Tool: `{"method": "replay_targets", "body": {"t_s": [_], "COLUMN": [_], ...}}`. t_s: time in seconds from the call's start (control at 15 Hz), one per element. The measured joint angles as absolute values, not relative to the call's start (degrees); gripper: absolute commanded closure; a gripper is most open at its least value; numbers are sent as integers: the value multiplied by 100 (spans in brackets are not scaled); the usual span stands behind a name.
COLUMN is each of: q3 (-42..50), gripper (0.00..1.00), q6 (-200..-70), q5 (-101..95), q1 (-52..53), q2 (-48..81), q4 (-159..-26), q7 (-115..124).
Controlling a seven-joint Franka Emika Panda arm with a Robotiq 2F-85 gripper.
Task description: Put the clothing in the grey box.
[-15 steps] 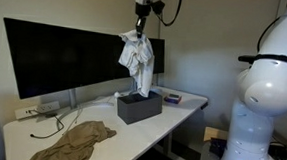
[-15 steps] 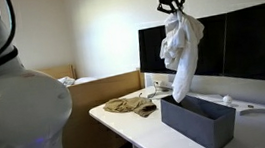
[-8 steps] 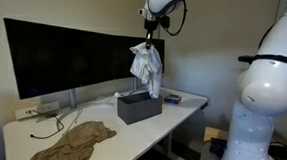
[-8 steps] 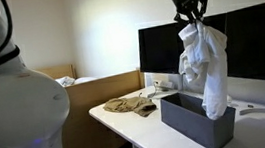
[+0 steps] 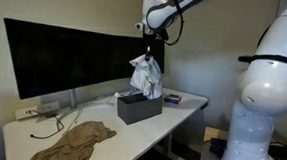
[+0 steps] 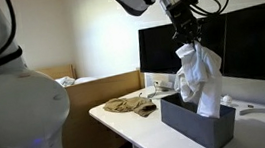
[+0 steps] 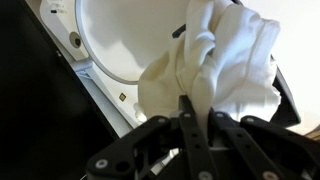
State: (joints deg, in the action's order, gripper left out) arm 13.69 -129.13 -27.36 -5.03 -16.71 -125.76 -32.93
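A white piece of clothing (image 5: 146, 78) hangs bunched from my gripper (image 5: 149, 52) over the grey box (image 5: 139, 107) on the white desk. In the exterior views its lower end reaches into the box (image 6: 196, 123), and the cloth (image 6: 199, 76) hangs from the gripper (image 6: 191, 37). In the wrist view my gripper (image 7: 196, 112) is shut on the white clothing (image 7: 220, 60). A tan piece of clothing (image 5: 78, 141) lies crumpled on the desk, also in an exterior view (image 6: 128, 106).
A wide black monitor (image 5: 60, 55) stands behind the box, with its white round base (image 7: 115, 30) below. Cables (image 5: 51, 117) lie on the desk. A small dark object (image 5: 171, 98) sits beyond the box. The desk edge (image 5: 160, 131) is close by.
My gripper has moved down and across with the white clothing, lowering it from high above the box until its lower end reaches into the box.
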Motion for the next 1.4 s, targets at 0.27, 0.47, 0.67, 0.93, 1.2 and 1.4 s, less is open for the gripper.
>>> {"method": "replay_targets", "body": {"t_s": [0.27,0.47,0.67,0.93,1.2,1.4], "q3": [1272,1200,1198,1222,1214,1097], "gripper": [93,93,93,93,93,93], "q6": [-13242,-13445,-13614,-13814,-13905,-13961], "q5": [-3049,-3449,-3951,-4618,-5139,-5276], "q1": [-511,-522,-624,-854,-897,-861], "q2": [-1354,-1163,-968,-595,-178,51], "q4": [-12714,-12936,-13174,-13441,-13689,-13746], "q7": [-3238,-3068,-2796,-2395,-1997,-1912]}}
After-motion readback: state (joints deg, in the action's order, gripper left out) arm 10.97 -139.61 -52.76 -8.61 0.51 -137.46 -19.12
